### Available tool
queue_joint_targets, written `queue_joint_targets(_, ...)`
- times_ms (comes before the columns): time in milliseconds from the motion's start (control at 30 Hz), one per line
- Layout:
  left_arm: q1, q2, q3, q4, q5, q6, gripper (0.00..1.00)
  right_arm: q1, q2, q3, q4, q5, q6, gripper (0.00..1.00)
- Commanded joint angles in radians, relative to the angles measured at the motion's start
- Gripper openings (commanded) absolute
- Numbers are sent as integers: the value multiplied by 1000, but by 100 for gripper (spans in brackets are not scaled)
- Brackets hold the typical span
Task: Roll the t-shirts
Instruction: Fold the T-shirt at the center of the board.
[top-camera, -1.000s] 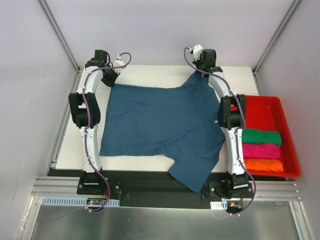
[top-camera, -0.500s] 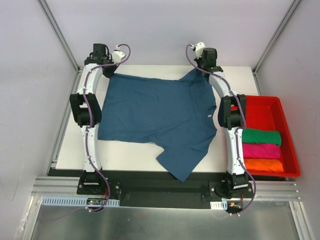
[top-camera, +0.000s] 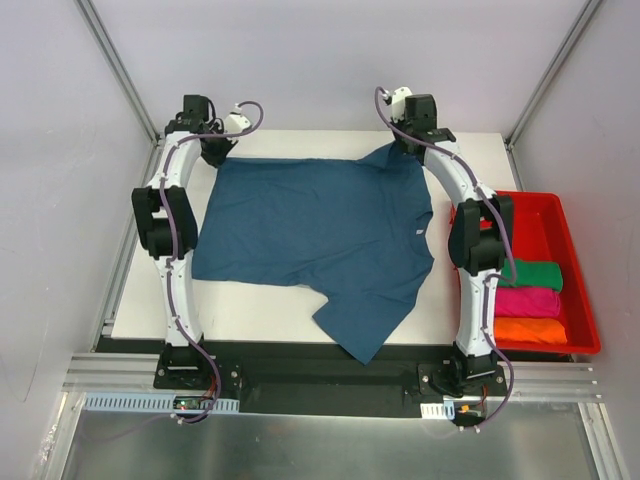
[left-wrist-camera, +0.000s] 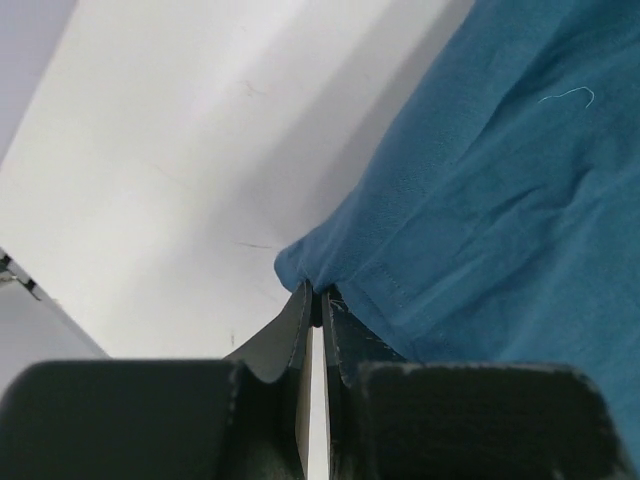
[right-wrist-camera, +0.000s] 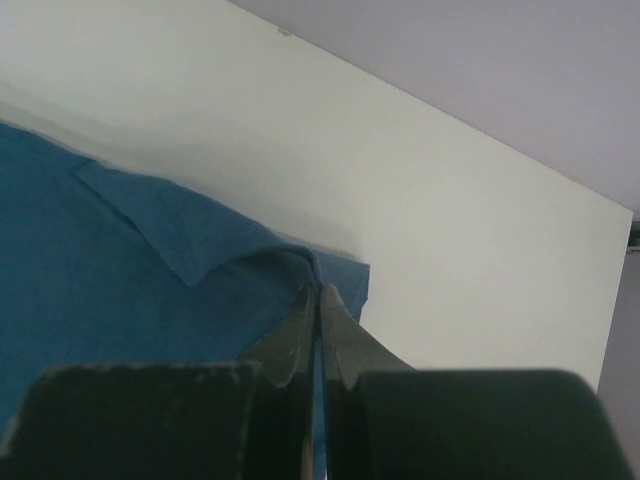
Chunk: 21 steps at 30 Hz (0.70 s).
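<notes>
Pale grey wall (top-camera: 60, 200), white table (top-camera: 250, 312). Left claw (left-wrist-camera: 314, 300) is clamped on the far-left corner of the teal shirt (top-camera: 310, 230), right claw (right-wrist-camera: 318, 295) on the far-right one. Shirt's spread flat, a sleeve over the near edge. Red bin (top-camera: 560, 212) at right: green roll (top-camera: 540, 275), pink roll (top-camera: 535, 301), orange roll (top-camera: 535, 330).

place: lab cell | cues: aluminium frame (top-camera: 118, 68), plain wall panels (top-camera: 320, 60)

Four t-shirts (top-camera: 310, 230), one red bin (top-camera: 535, 225)
</notes>
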Motion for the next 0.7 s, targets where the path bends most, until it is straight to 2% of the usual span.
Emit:
queue_joint_targets(0,16,-80,1,2,62,127,0,34,-126,-19,-89,13,89,1)
queue_joint_targets(233,23,-78,9,2,65,277,0,37,-186,2,-218,13,143,1)
queue_joint_targets(500,46,-101,-5,4,71,420,0,26,-293,-111,-273,7,152,1)
queue_joint_targets(567,48,-121,-40,5,62,502,0,26,-321,-118,-304,-1,158,1)
queue_joint_targets(667,49,-129,-45,4,53,544,0,24,-353,-127,-365,-27,179,1)
